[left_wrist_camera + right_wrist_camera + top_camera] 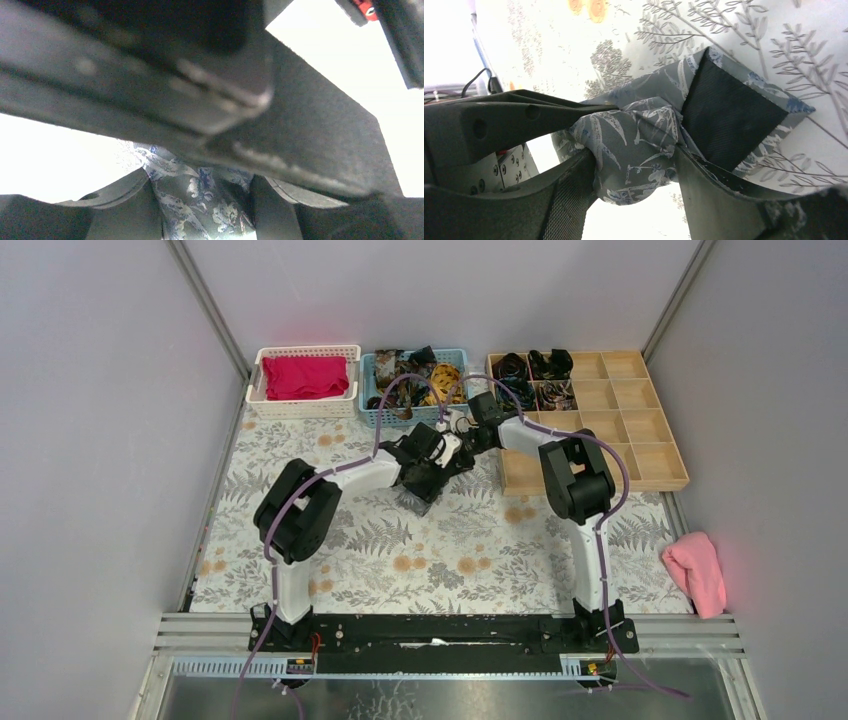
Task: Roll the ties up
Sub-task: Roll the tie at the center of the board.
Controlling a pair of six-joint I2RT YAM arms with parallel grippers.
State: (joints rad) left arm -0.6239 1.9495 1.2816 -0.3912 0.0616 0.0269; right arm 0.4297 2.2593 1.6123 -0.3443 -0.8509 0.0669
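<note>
We have one grey leaf-print tie (644,125) between both arms, over the middle of the desk (400,560) and toward its far side. The right gripper (634,160) has a jaw on each side of the bunched part, and the fabric touches both. That is how we would cradle a coil to stop it springing apart. Whether it presses on the bundle or only brackets it, we cannot tell.

The left gripper (200,205) comes in from the other side and is still part open around the tie. In its own view the patterned fabric fills the gap between its fingers (125,200). A dark body close above, probably the other arm, blocks the rest of that view. We judge that one arm will pin the fabric so the other can shift for the next turn.

The tie's wide end, black lining up, spreads out beside the bundle; we cannot tell if it touches the desk. The bundle looks crumpled rather than neatly wound, so we judge the roll unfinished. It could slump open if both grips ease together.

Behind, a basket (366,390) holds more ties (420,375) to be rolled. The tray (640,455) beside it has coils (530,368) in its far-left compartments, so we judge the task only partly done.
</note>
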